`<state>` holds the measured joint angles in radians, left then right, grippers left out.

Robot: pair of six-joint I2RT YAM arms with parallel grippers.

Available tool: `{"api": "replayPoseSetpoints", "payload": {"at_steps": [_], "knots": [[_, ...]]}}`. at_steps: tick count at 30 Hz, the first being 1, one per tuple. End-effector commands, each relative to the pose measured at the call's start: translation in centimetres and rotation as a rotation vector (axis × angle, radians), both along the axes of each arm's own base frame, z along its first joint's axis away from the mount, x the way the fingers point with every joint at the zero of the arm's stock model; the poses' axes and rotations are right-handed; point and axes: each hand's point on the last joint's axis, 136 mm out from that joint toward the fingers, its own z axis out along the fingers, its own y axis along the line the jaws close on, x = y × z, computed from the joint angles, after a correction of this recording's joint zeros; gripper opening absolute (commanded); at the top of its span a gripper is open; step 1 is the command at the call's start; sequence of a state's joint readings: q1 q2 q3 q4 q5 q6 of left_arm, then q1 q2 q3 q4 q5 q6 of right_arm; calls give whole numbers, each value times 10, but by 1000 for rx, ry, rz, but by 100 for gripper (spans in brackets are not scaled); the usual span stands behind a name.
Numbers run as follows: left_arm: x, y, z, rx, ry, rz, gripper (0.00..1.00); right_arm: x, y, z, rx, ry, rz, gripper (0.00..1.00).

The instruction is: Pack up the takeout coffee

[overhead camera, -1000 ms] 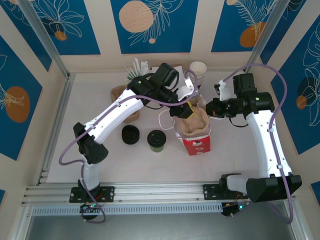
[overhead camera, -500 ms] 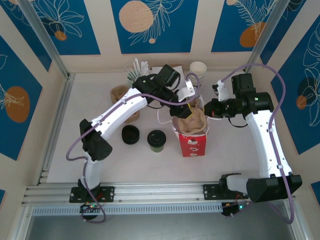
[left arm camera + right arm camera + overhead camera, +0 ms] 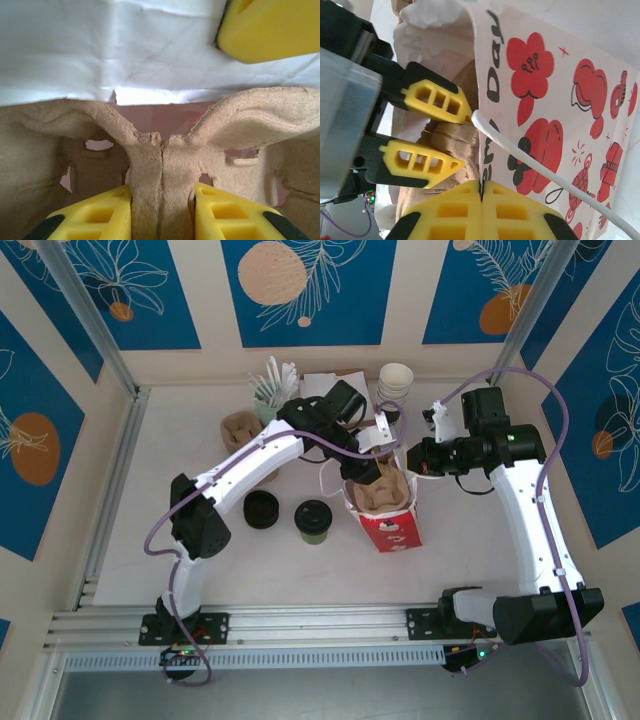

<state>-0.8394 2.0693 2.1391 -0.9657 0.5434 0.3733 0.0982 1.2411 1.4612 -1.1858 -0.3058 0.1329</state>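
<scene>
The pulp carrier (image 3: 380, 488) is largely concealed within the red bag (image 3: 395, 530) at frame centre. The right pincer (image 3: 481, 189) is cropped by the wrist view's lower edge.

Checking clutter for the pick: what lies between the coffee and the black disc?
Nothing: in the top view, the table between the coffee and the disc is bare.

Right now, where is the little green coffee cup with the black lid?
In the top view, the takeout coffee stands on the table between the black disc and the red paper bag, outside the bag.
</scene>
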Motion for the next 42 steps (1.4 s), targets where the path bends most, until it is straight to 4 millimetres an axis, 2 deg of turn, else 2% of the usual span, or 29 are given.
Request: {"api": "replayPoseSetpoints", "payload": {"at_steps": [1,3,7,12,14,18,20,23,28,32,34,37,40,42], "knots": [[-3,-6,-13,14,-23,-23,28,1,8,-1,42,8,28,0],[-4,-9,-15,14,-31,-24,28,2,7,-3,44,13,24,1],[-1,-14,-18,10,-42,-6,28,7,4,-3,50,20,-8,12],[4,-19,-18,-4,-27,37,28,8,-14,13,75,26,-134,26],[8,-19,-18,-2,-23,62,28,4,-28,21,80,35,-219,34],[12,-21,-21,5,-9,96,28,-8,-51,37,130,35,-360,39],[15,-22,-21,8,4,121,28,-17,-51,49,190,21,-393,39],[19,-22,-20,13,23,164,28,-33,-40,58,272,28,-381,40],[20,-22,-22,25,33,185,28,-64,-27,55,323,76,-364,40],[21,-22,-23,37,36,181,28,-77,-36,40,242,86,-415,42],[22,-23,-22,35,34,184,28,-78,-43,37,196,77,-448,44],[22,-24,-19,28,40,184,28,-76,-65,35,88,28,-531,53],[20,-26,-16,12,47,178,28,-64,-81,40,35,-34,-582,61],[20,-26,-15,11,50,178,28,-54,-81,42,57,-52,-587,65]]}}
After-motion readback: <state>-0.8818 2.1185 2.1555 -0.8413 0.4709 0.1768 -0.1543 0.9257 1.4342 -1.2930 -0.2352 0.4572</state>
